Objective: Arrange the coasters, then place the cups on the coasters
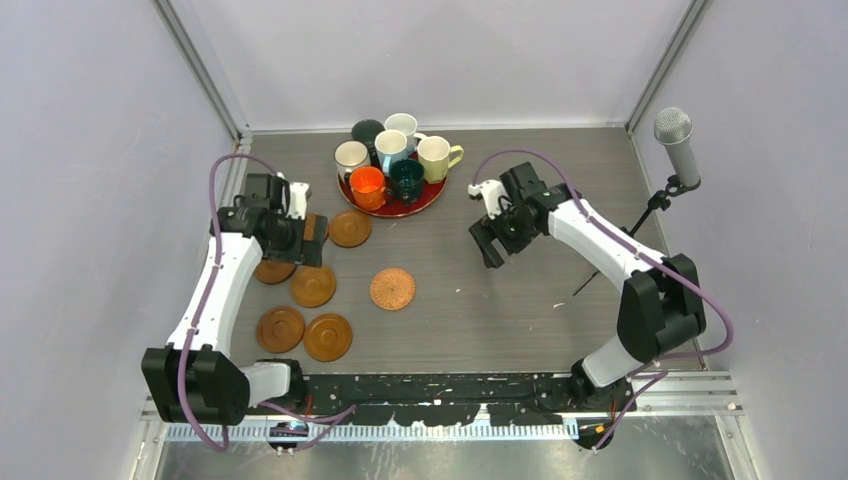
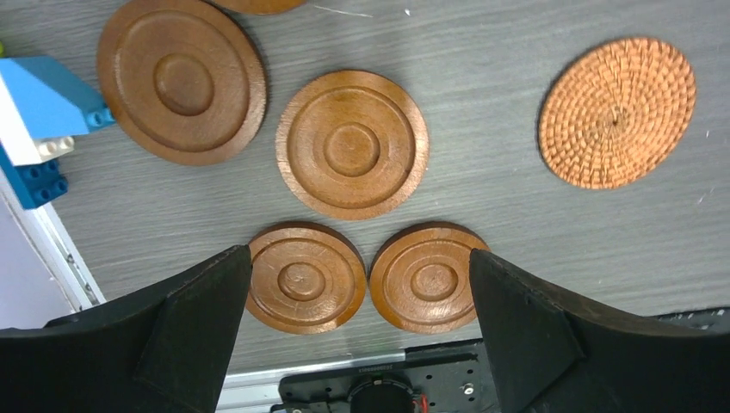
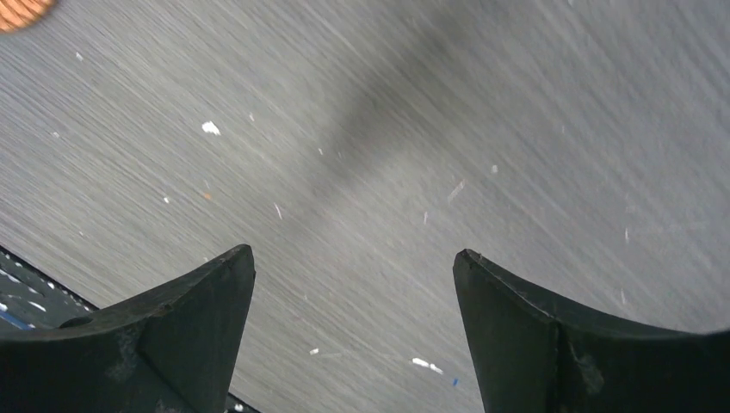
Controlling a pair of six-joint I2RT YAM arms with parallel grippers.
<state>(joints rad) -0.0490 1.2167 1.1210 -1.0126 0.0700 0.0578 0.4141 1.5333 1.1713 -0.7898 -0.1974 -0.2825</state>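
Left claw (image 2: pixel 360 262) hangs spread over loose coasters (image 2: pixel 351 144); right claw (image 3: pixel 353 258), also spread, hovers above tabletop (image 3: pixel 516 129).

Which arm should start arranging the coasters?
Left arm: open jaws hang directly over the wooden coasters clustered on its side. Right arm, jaws also open, is over bare table; only the woven coaster lies near it.

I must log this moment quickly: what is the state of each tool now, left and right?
Left tool: open, holding nothing, above the coasters.
Right tool: open, holding nothing, above the table.
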